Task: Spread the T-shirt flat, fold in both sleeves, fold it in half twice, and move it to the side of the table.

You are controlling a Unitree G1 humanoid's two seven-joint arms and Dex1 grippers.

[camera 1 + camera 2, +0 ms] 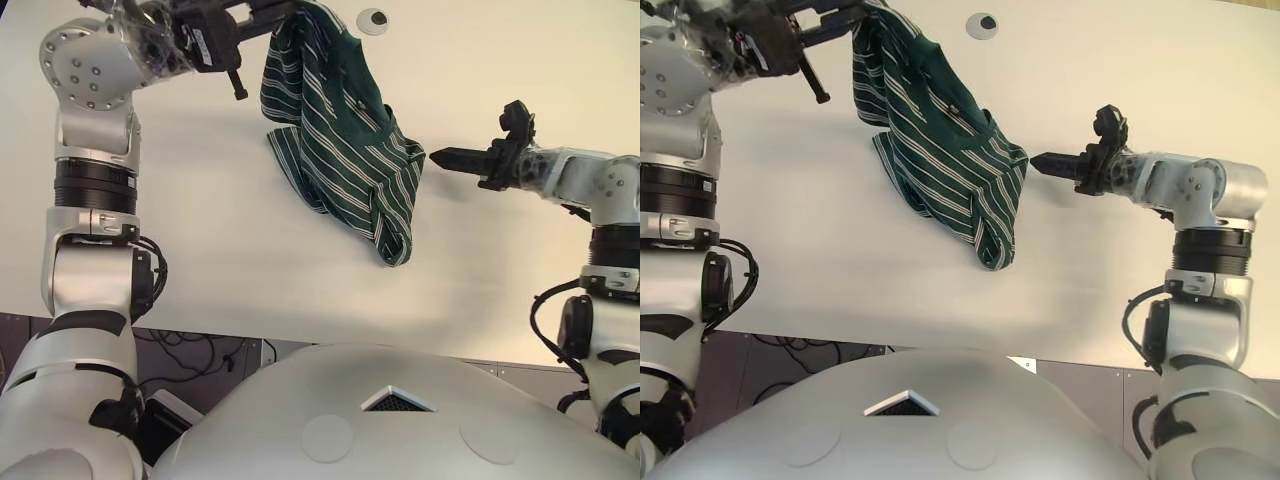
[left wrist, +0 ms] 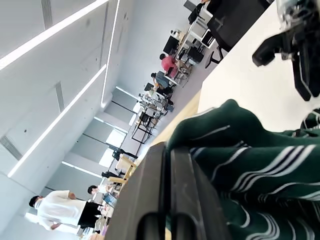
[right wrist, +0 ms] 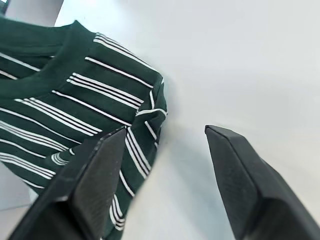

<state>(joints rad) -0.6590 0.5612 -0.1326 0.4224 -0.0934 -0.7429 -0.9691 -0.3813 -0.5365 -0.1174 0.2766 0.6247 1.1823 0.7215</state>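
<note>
The left gripper (image 1: 287, 12) is clamped on the dark green, white-striped T-shirt (image 1: 340, 150), which hangs bunched from the frame's top centre onto the white counter (image 1: 200, 250). The right gripper (image 3: 165, 131), fingers apart, sits beside its right edge.

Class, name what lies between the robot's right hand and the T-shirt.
Only a thin strip of bare table parts right hand and T-shirt, in both eye views.
</note>
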